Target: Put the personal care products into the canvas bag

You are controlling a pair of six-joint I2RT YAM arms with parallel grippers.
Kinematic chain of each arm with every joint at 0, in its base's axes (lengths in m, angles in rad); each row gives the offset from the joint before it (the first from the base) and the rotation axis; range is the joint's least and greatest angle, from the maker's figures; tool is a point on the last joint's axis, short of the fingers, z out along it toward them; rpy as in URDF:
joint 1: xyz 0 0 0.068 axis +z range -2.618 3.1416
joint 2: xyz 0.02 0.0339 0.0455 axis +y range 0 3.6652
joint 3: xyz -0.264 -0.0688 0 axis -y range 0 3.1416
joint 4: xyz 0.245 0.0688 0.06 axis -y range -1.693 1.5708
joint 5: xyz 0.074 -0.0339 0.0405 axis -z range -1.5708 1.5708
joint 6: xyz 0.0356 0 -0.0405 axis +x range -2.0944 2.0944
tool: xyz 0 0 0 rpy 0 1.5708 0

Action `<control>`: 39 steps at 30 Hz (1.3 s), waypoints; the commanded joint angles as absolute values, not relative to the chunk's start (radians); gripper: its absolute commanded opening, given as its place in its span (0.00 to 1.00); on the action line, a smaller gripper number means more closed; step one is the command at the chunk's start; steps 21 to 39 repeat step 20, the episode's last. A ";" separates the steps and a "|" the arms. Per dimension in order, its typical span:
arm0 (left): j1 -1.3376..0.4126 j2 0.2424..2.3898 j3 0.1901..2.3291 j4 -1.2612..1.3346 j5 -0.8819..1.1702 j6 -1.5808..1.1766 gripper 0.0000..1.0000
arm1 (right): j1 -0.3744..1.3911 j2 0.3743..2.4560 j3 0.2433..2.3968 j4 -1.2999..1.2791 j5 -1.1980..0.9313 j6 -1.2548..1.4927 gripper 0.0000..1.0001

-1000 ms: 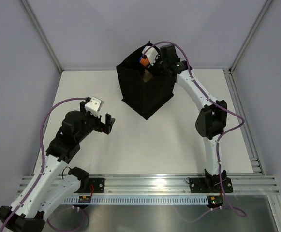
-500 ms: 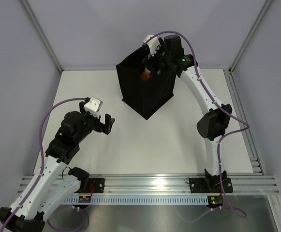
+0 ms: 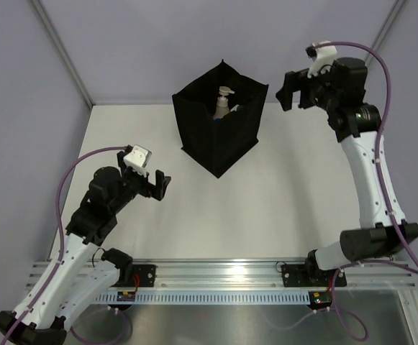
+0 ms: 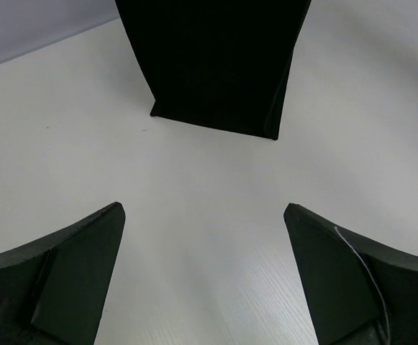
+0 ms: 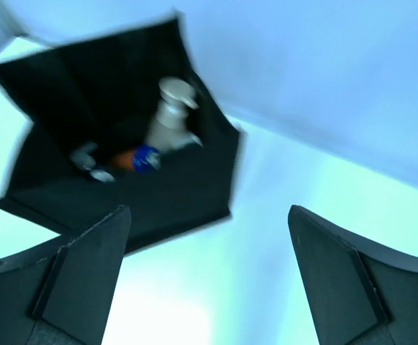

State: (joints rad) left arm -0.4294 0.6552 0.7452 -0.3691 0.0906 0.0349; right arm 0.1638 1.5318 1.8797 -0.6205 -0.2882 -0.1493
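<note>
The black canvas bag point(image 3: 207, 136) stands upright at the back of the table, its top open. Inside it are a tan bottle with a beige cap point(image 3: 224, 103) and an orange cylinder's blue cap point(image 3: 216, 121). The blurred right wrist view looks down into the bag point(image 5: 180, 198) at the tan bottle point(image 5: 171, 118), an orange cylinder with a blue cap point(image 5: 137, 159) and a small whitish one point(image 5: 92, 162). My right gripper point(image 3: 293, 92) point(image 5: 209, 210) hangs open and empty, raised to the right of the bag. My left gripper point(image 3: 161, 185) point(image 4: 203, 208) is open and empty, raised over the table, facing the bag point(image 4: 216, 65).
The white tabletop point(image 3: 266, 194) spreads between the arms and the bag. Grey walls and metal frame posts point(image 3: 63, 50) close in the back and sides. An aluminium rail point(image 3: 223, 272) carrying both arm bases runs along the near edge.
My right gripper opened over the bag, dropped the orange cylinder inside, then swung up and to the right, away from the bag. The left arm has not moved.
</note>
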 commanded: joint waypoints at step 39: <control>-0.426 0.673 0.761 -0.350 0.121 0.018 0.99 | 0.121 0.672 0.950 -0.505 0.175 -0.011 0.99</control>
